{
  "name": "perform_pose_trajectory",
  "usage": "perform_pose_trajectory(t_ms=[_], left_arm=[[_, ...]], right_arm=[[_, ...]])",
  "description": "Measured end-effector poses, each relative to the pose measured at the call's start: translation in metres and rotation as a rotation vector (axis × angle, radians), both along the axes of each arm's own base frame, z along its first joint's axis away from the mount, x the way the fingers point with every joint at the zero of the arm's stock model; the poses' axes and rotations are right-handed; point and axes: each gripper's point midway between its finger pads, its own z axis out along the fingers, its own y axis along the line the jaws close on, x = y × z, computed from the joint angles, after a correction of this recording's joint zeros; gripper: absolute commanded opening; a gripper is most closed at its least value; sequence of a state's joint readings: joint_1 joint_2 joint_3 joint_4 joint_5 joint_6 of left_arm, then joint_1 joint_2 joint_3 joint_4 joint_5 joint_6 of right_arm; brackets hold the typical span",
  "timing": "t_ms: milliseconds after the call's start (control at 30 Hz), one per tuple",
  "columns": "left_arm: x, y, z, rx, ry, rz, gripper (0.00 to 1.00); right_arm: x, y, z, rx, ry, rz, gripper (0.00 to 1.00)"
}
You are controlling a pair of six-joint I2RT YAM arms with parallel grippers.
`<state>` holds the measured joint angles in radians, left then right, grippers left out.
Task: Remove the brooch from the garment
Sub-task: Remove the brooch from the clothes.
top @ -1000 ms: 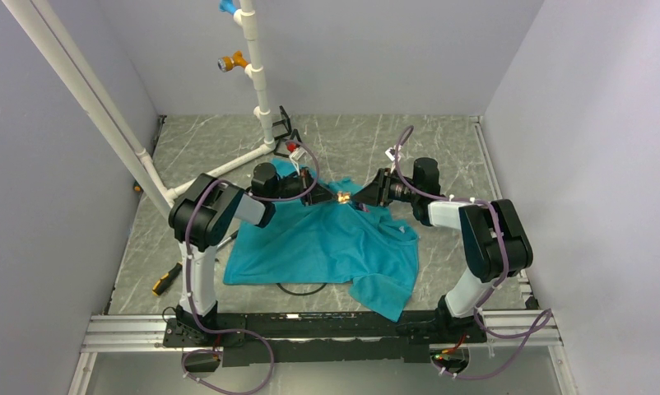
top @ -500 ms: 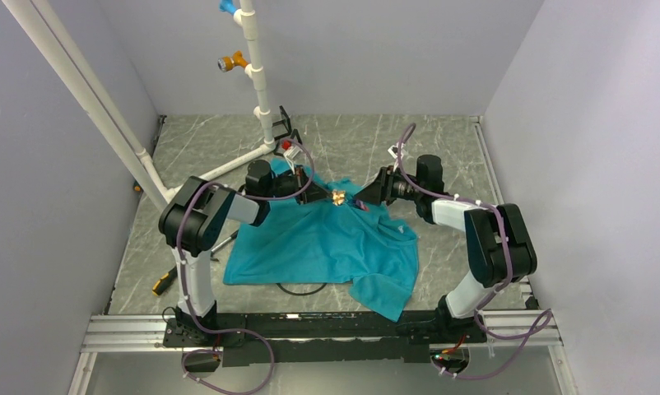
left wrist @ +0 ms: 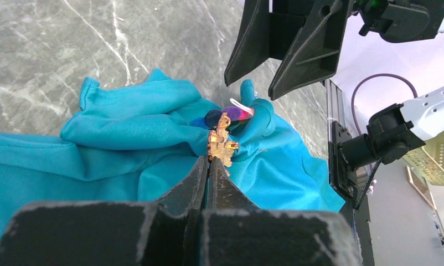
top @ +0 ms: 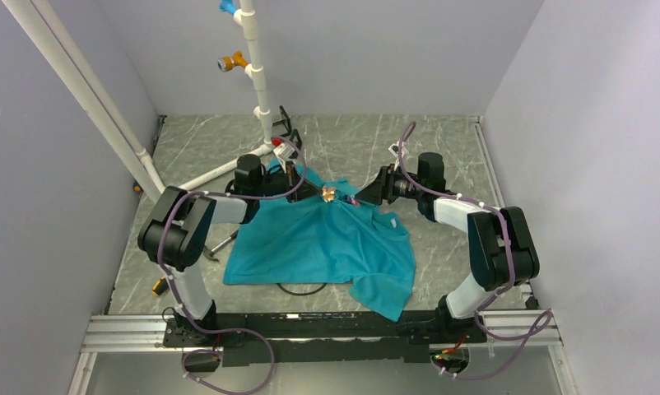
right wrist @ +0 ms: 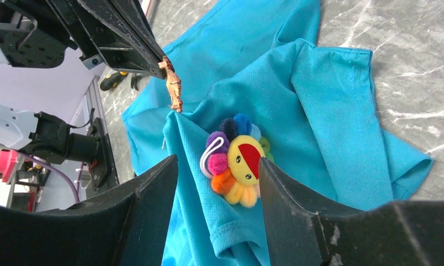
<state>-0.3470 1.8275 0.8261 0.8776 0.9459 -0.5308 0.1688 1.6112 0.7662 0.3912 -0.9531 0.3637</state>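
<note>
Two tools meet over the garment (top: 327,247): left tool (left wrist: 210,163) clenched on a small orange piece (left wrist: 222,145), right tool (right wrist: 217,160) released, plush flower on the cloth between its spread fingertips.

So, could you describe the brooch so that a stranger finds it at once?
Start from the big teal T-shirt and go to its bunched far edge. There the brooch is the small golden piece in the left tool's tips, unlike the plush flower with a yellow and red face and many-coloured petals near it.
</note>
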Motion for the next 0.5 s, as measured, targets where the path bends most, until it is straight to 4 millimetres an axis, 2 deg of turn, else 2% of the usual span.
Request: perform_pose_trajectory(t_ms=[233, 500], left_arm=[[0.007, 0.011, 0.003, 0.074, -0.072, 0.070, 0.00], [0.025, 0.030, -0.015, 0.210, -0.083, 0.212, 0.00]], right_arm=[[0.000, 0.000, 0.005, -0.009, -0.029, 0.010, 0.58], [-0.003, -0.001, 0.004, -0.021, -0.025, 0.016, 0.58]])
